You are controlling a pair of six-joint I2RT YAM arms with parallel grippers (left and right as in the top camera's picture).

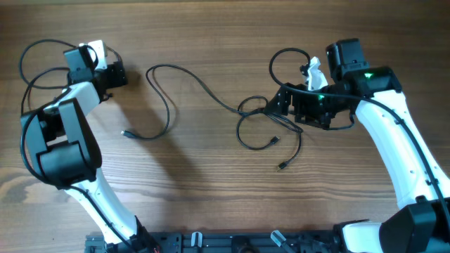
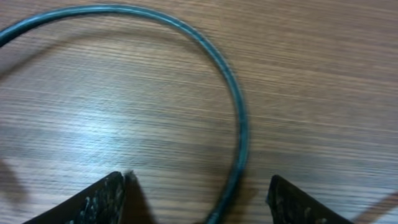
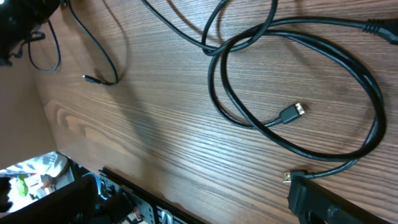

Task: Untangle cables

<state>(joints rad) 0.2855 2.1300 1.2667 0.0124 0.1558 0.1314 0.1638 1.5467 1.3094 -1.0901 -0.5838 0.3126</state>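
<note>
left gripper point(image 1: 123, 74), jaws apart and empty, straddles a cable point(image 2: 239, 124) well left of the knot point(image 1: 244, 107); centre the cable before closing. right gripper point(image 1: 275, 104), wide open and empty, hovers just right of the knot.

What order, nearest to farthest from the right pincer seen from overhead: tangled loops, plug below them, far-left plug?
1. Tangled loops, right beside the right pincer.
2. Plug below them, lower in the picture.
3. Far-left plug, far off to the left.
</note>
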